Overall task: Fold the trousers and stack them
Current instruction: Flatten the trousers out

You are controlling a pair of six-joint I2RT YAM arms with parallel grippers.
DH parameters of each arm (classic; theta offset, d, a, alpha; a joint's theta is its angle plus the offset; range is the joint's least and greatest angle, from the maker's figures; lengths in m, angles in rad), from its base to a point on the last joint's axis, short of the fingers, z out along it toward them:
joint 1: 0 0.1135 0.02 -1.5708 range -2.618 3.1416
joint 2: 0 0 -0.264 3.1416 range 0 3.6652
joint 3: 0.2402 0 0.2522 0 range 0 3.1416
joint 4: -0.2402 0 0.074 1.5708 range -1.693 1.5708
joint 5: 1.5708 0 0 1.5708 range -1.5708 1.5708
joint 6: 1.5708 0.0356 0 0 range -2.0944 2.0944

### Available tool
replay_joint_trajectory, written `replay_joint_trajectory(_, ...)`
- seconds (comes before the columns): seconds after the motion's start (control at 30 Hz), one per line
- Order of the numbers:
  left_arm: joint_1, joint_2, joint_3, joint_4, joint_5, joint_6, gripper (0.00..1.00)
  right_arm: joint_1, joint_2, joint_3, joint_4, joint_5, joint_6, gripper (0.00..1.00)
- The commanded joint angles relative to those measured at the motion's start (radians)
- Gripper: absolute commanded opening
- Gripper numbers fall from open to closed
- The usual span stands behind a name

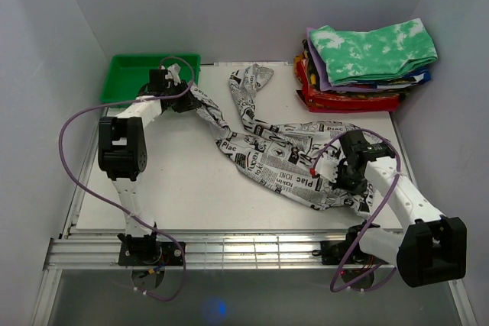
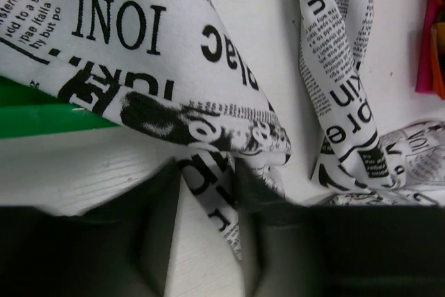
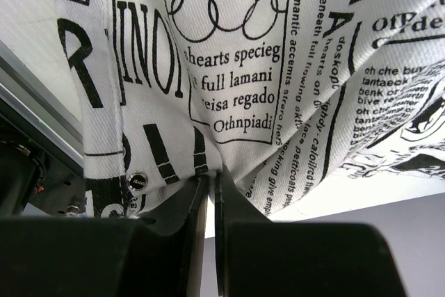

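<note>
Left gripper (image 2: 208, 172): jaws are standing partway apart, straddling a narrow fold of the trousers (image 1: 267, 150). The cloth is touching both fingers (image 2: 156, 227) near their tips, but bare tabletop is showing beside it lower down. Cannot tell whether the fold is really being pinched.

This gripper is working at the far left of the table (image 1: 176, 196), just beside the green tray (image 1: 126, 74). One trouser leg is running from it toward the middle.

Right gripper (image 3: 211, 179): jaws are pressing almost together, clamping an edge of the newsprint cloth. The fabric is draping up and over the fingertips, and a small metal snap (image 3: 138, 181) is showing just left of them. This gripper is sitting near the front right of the table, at the wide end of the garment.

The trousers are lying crumpled and unfolded across the table centre. One leg is stretching to the left gripper, and the other is curling toward the back edge.

A stack of folded clothes (image 1: 367, 66), with a green tie-dye piece on top, is sitting at the far right corner, apart from the trousers.
</note>
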Motion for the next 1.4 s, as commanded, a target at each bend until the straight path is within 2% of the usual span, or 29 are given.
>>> replay_joint_trajectory(0.0,-0.005,0.014,0.054,0.052,0.008,-0.072,0.32,-0.017,-0.024,-0.003,-0.042,0.041,-0.073,0.08)
replay_joint_trajectory(0.1,0.006,-0.062,0.013,0.109,0.029,-0.085,0.13,-0.031,-0.037,-0.003,-0.043,0.047,-0.077,0.08)
replay_joint_trajectory(0.13,0.015,-0.095,-0.022,0.125,0.042,-0.085,0.0,-0.04,-0.041,-0.005,-0.045,0.047,-0.085,0.08)
replay_joint_trajectory(0.27,0.047,-0.297,-0.106,0.048,0.042,-0.057,0.0,-0.079,-0.053,-0.018,-0.03,0.049,-0.137,0.08)
replay_joint_trajectory(0.4,0.1,-0.547,-0.191,-0.107,-0.076,0.021,0.0,-0.129,-0.051,-0.031,0.018,0.038,-0.194,0.08)
replay_joint_trajectory(0.43,0.103,-0.594,-0.197,-0.19,-0.127,0.039,0.0,-0.14,-0.051,-0.029,0.027,0.033,-0.203,0.08)
replay_joint_trajectory(0.47,0.103,-0.68,-0.206,-0.219,-0.22,0.073,0.0,-0.155,-0.048,-0.026,0.035,0.021,-0.223,0.08)
replay_joint_trajectory(0.57,0.104,-0.803,-0.242,-0.34,-0.372,0.105,0.0,-0.185,-0.03,-0.002,0.047,-0.02,-0.25,0.08)
replay_joint_trajectory(0.6,0.103,-0.822,-0.257,-0.406,-0.493,0.124,0.0,-0.188,-0.025,0.008,0.047,-0.031,-0.263,0.08)
replay_joint_trajectory(0.67,0.104,-0.857,-0.281,-0.459,-0.602,0.138,0.0,-0.194,-0.013,0.037,0.046,-0.081,-0.278,0.08)
replay_joint_trajectory(0.73,0.104,-0.857,-0.32,-0.514,-0.662,0.193,0.0,-0.195,0.001,0.069,0.052,-0.112,-0.296,0.08)
replay_joint_trajectory(0.9,0.103,-0.718,-0.276,-0.722,-0.63,0.352,0.0,-0.198,0.045,0.107,0.056,-0.109,-0.321,0.08)
replay_joint_trajectory(1.0,0.103,-0.693,-0.251,-0.766,-0.792,0.36,0.0,-0.247,0.059,0.124,0.056,-0.105,-0.349,0.08)
replay_joint_trajectory(1.03,0.103,-0.716,-0.246,-0.76,-0.805,0.375,0.0,-0.267,0.061,0.129,0.056,-0.106,-0.358,0.08)
replay_joint_trajectory(1.2,0.103,-0.715,-0.24,-0.77,-0.706,0.392,0.0,-0.31,0.05,0.126,0.059,-0.103,-0.37,0.08)
replay_joint_trajectory(1.23,0.098,-0.687,-0.239,-0.766,-0.669,0.429,0.0,-0.318,0.048,0.123,0.064,-0.105,-0.367,0.08)
replay_joint_trajectory(1.33,0.068,-0.458,-0.101,-0.727,-0.643,0.473,0.0,-0.321,0.038,0.095,0.076,-0.094,-0.35,0.08)
replay_joint_trajectory(1.37,0.066,-0.297,-0.029,-0.741,-0.676,0.46,0.0,-0.323,0.032,0.089,0.076,-0.085,-0.349,0.08)
